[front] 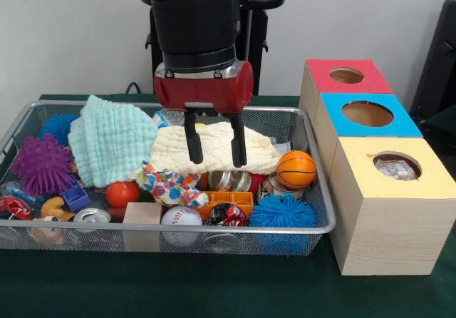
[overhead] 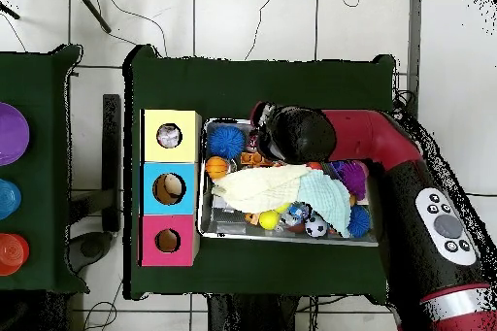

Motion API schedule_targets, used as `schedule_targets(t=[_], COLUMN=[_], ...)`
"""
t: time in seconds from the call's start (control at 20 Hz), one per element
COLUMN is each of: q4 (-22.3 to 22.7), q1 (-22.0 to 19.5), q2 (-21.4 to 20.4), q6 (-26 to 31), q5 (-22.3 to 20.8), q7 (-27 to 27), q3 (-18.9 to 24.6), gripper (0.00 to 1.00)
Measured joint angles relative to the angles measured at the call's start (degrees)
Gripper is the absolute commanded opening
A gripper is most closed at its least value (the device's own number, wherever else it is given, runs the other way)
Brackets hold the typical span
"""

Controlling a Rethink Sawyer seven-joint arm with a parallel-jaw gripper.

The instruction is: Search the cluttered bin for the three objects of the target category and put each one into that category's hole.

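Observation:
My gripper [front: 215,154] hangs open over the middle of the wire bin [front: 313,190], its two black fingers [front: 194,141] spread in front of a cream cloth [front: 258,155] with nothing between them. Three wooden boxes stand right of the bin, each with a round hole: red top [front: 347,75], blue top [front: 367,113], yellow top [front: 397,166]. Something crinkled and pale shows inside the yellow box's hole. From overhead the arm's wrist [overhead: 296,133] hides the gripper, and the boxes [overhead: 169,187] line the bin's left side.
The bin holds a mint cloth [front: 110,140], patterned cloth [front: 167,184], small basketball [front: 296,170], baseball [front: 181,218], red ball [front: 122,193], purple spiky ball [front: 41,165], blue fuzzy ball [front: 283,211], crushed red can [front: 228,213], silver can [front: 91,218] and wooden block [front: 142,214].

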Motion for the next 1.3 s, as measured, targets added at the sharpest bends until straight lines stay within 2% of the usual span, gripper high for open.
schedule_targets(t=[0.45, 1.3], q4=[-1.13, -1.34], q1=[-1.07, -0.48], q2=[0.73, 2.56], q6=[0.00, 0.00], q5=[-0.49, -5.84], q7=[-2.65, -3.11], q3=[0.51, 0.54], gripper=[1.00, 1.00])
